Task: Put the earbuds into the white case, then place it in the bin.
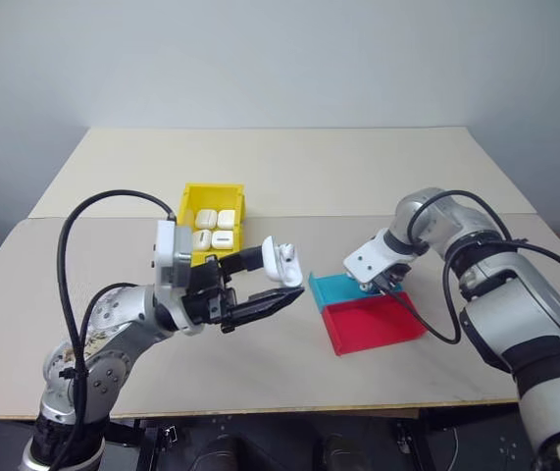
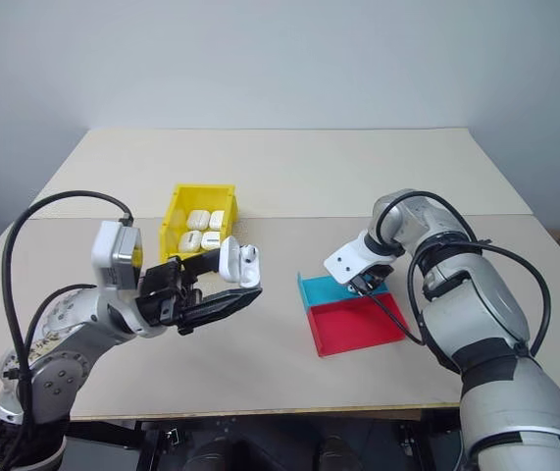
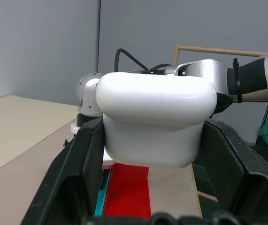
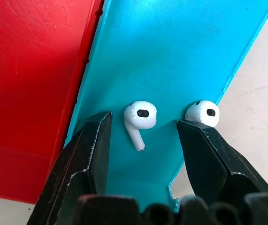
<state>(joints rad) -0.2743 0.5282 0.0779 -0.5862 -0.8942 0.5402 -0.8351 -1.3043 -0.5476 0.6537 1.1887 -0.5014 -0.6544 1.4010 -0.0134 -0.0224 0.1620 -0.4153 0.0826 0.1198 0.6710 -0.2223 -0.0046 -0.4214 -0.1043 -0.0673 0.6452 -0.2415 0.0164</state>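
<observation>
My left gripper (image 1: 276, 281) is shut on the white case (image 1: 285, 263) and holds it above the table, its lid flipped open. In the left wrist view the case (image 3: 157, 117) sits between the two black fingers (image 3: 72, 173). My right gripper (image 1: 381, 286) points down over the cyan part of the tray (image 1: 330, 289), jaws open. In the right wrist view one of the earbuds (image 4: 140, 117) lies on the cyan floor between the open fingers (image 4: 94, 150), apart from both. A second earbud (image 4: 203, 113) lies just beyond one fingertip. The yellow bin (image 1: 211, 189) stands behind the left gripper.
Several white cases (image 1: 216, 229) lie inside the bin. The tray's red half (image 1: 376, 324) lies nearer the table's front edge. Bare tabletop (image 1: 309, 167) stretches behind the bin and tray.
</observation>
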